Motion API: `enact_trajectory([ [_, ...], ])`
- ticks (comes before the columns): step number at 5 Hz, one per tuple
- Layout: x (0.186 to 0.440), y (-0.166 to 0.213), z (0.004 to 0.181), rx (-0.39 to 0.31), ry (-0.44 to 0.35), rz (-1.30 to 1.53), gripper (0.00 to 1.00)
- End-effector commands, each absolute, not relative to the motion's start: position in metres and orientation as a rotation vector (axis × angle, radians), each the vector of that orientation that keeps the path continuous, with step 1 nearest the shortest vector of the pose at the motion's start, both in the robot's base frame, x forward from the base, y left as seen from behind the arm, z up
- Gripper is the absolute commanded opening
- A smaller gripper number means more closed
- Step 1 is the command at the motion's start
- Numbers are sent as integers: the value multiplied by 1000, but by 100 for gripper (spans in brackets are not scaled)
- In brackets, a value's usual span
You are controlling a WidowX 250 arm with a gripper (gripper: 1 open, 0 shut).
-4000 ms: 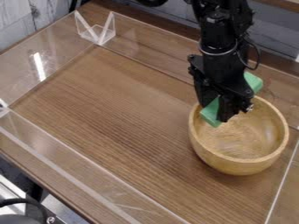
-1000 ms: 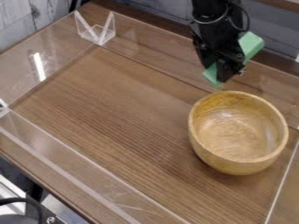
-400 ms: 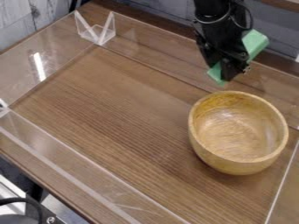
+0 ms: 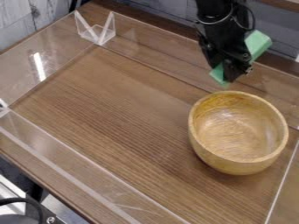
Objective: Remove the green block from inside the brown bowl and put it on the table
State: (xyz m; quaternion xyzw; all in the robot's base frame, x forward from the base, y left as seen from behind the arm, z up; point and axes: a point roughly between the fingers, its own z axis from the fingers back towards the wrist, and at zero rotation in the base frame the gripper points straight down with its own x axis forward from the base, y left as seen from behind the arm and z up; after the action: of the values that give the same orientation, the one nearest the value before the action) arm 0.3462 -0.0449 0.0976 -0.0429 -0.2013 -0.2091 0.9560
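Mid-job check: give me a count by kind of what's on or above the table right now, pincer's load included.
Green block, shut in the pincer above the table, outside the bowl: 1
Brown bowl, nothing in it: 1
Clear plastic stand at the far corner: 1
Total: 3

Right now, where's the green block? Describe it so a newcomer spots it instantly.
Start at the brown bowl on the right side of the table, then look just beyond its far rim to the black tool. The green block is pinched at its tip, outside the bowl. It is the only bright green thing there.
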Motion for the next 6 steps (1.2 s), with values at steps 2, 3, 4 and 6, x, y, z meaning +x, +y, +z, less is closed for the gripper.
enact_trajectory([
  [2, 330, -21, 131, -53, -488, -390, 0],
  [3, 317, -4, 130, -42, -481, -369, 0],
  [4, 304, 9, 129, -35, -482, -367, 0],
  [6, 286, 17, 127, -27, -476, -375, 0],
])
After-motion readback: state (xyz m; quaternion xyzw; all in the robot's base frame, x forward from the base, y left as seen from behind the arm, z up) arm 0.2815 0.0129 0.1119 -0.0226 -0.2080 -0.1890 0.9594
